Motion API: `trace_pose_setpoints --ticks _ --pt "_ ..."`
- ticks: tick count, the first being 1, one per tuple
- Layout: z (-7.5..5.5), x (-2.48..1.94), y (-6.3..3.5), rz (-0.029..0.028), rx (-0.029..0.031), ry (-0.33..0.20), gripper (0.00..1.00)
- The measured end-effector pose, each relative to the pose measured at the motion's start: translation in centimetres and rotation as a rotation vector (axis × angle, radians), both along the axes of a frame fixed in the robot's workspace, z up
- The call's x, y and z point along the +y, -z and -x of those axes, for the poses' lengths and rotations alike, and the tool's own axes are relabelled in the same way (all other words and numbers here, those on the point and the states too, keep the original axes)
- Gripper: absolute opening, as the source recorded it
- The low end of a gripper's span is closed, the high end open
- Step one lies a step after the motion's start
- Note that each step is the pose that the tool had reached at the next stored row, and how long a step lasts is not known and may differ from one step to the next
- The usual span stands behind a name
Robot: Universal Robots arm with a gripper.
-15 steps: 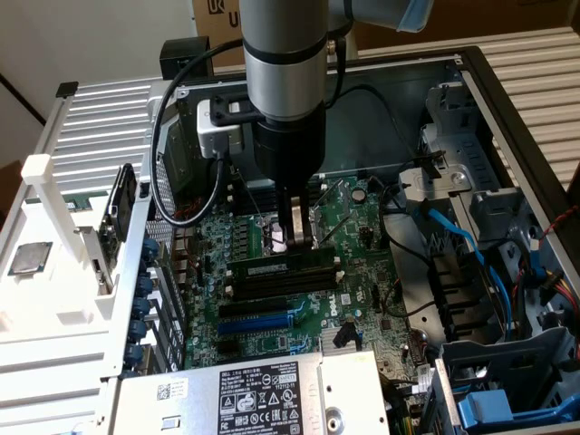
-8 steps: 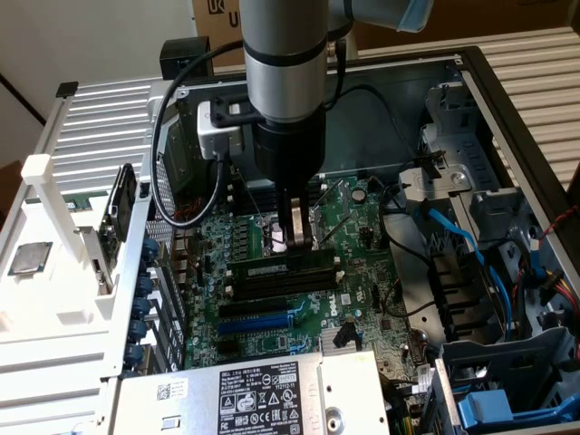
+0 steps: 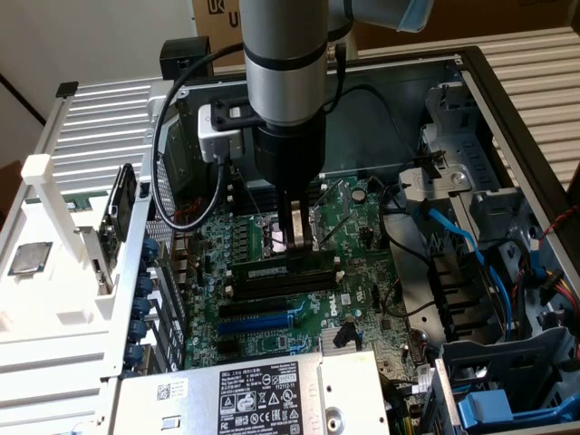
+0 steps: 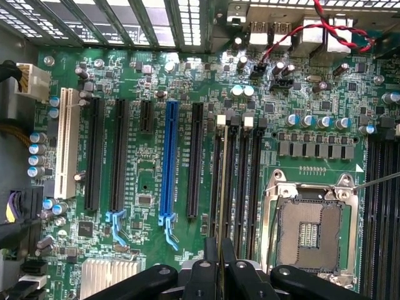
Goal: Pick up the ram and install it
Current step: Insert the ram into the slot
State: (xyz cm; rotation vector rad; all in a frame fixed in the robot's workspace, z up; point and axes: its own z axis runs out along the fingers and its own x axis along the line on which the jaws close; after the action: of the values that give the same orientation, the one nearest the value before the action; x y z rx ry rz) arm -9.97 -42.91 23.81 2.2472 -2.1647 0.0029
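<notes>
The work happens inside an open computer case [image 3: 507,100] lying on its side, with the green motherboard [image 3: 362,236] [image 4: 142,175] as its floor. A pale ribbed tabletop stretches behind and to both sides of the case, and cardboard boxes [image 3: 217,9] show beyond its far edge.

The arm comes straight down over the middle of the board. Its gripper [image 3: 296,240] [image 4: 220,250] is narrow, the fingers pinched onto the ram [image 3: 272,269] [image 4: 220,187]. The stick stands on its long edge and runs along the bank of black memory slots [image 3: 281,283] [image 4: 240,181], right beside the processor socket [image 4: 309,231]. In the wrist view it is a thin line over the slot farthest from the socket. Whether it is pressed home in the slot I cannot tell.

On the other side of that bank lie further black slots and the blue expansion slot [image 3: 263,322] [image 4: 170,162], then a white slot [image 4: 65,144] near the board's edge. A silver finned heat sink [image 4: 112,275] sits nearby.

A grey power supply [image 3: 245,390] with a black label fills the case's near edge. Blue cables [image 3: 453,236] run along the side at the exterior view's right. A white plastic fixture [image 3: 54,272] stands outside the case at the exterior view's left. A black cable [image 3: 168,181] loops from the wrist down that side.
</notes>
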Motion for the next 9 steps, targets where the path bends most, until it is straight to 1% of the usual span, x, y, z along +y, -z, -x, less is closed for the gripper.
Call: trace_pose_setpoints --ticks 9 --pt "0.0 -0.07 0.05 -0.0001 -0.0001 0.0 0.13"
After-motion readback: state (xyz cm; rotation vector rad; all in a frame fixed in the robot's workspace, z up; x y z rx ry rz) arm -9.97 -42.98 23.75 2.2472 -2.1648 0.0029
